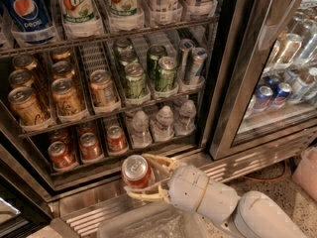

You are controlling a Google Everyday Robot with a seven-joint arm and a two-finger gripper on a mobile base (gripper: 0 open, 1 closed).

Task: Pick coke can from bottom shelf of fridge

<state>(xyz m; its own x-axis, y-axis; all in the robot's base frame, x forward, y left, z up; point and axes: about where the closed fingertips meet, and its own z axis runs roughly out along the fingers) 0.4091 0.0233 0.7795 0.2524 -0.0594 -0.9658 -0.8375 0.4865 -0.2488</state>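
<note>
One coke can [137,171], clamped in the end effector [140,178], hangs before red cans [90,145] on the bottom shelf [99,164].

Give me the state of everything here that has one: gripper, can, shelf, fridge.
fridge: open
bottom shelf: stocked with red cans, water bottles
coke can: upright, held, off the shelf
gripper: low before the fridge, jaws shut on the coke can

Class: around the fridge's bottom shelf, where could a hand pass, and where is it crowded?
Bare: the steel sill either side of the gripper, which grips a coke can before the fridge. Crowded: the bottom shelf, other coke cans left, water bottles right.
</note>
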